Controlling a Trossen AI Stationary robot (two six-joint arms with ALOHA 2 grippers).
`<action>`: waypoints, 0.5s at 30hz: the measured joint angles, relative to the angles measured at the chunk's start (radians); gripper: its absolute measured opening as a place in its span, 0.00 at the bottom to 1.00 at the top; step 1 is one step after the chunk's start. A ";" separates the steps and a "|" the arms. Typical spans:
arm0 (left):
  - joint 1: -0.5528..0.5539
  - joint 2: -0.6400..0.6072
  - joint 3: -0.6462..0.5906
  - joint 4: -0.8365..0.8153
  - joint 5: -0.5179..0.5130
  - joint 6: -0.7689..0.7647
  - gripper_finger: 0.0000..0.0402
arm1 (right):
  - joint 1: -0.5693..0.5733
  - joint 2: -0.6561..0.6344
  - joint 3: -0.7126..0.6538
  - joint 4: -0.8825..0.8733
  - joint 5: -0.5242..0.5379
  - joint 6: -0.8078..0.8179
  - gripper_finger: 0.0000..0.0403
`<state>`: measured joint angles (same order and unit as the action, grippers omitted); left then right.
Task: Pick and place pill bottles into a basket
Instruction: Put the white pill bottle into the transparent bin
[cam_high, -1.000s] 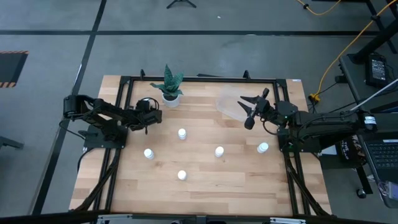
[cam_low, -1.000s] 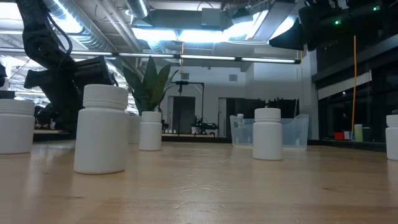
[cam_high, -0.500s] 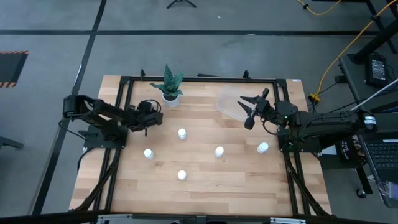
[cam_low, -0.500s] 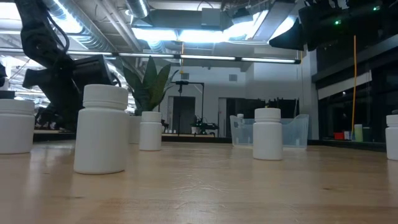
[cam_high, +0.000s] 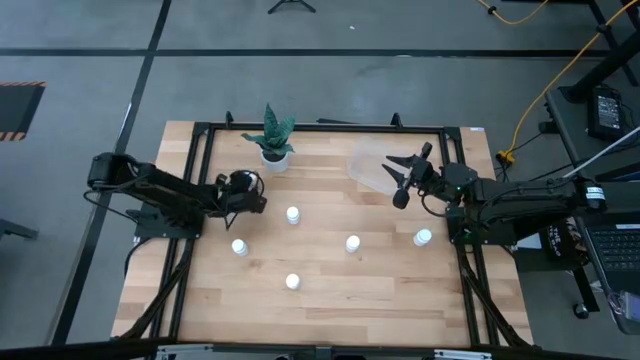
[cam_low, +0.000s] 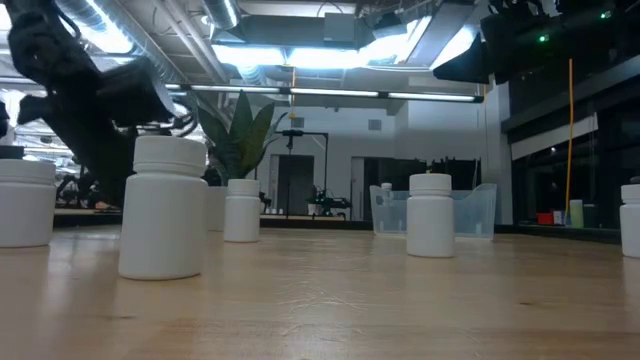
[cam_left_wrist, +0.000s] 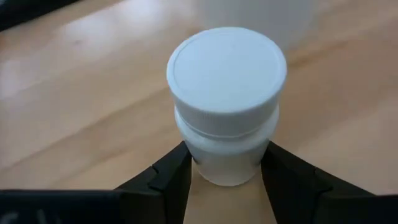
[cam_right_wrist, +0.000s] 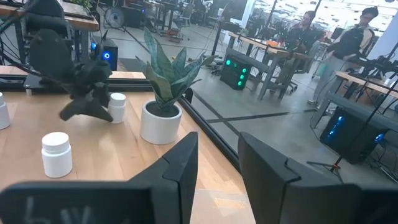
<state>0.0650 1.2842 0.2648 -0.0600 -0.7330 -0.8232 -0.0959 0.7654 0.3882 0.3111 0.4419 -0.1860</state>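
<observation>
Left gripper clamped on a pill bottle — just in front of the plant pot. Right gripper, fingers apart, hangs over the basket, right of that pot — five other bottles stand nearer.

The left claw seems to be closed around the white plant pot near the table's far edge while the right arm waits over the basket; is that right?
Not quite: the left claw grips a pill bottle, not the plant pot, as the left wrist view shows. The right claw does wait over the basket.
</observation>
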 joint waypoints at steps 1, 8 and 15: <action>-0.009 -0.021 0.000 -0.001 0.008 0.018 0.42 | 0.000 0.000 0.000 0.000 0.000 0.000 0.29; -0.055 -0.169 0.000 0.009 0.061 0.154 0.42 | 0.000 0.000 0.000 0.000 0.000 0.002 0.29; -0.082 -0.276 0.000 0.033 0.163 0.259 0.42 | 0.000 0.000 0.000 0.001 0.000 0.002 0.29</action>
<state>-0.0173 1.0081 0.2646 -0.0273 -0.5696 -0.5641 -0.0959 0.7654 0.3882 0.3121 0.4416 -0.1841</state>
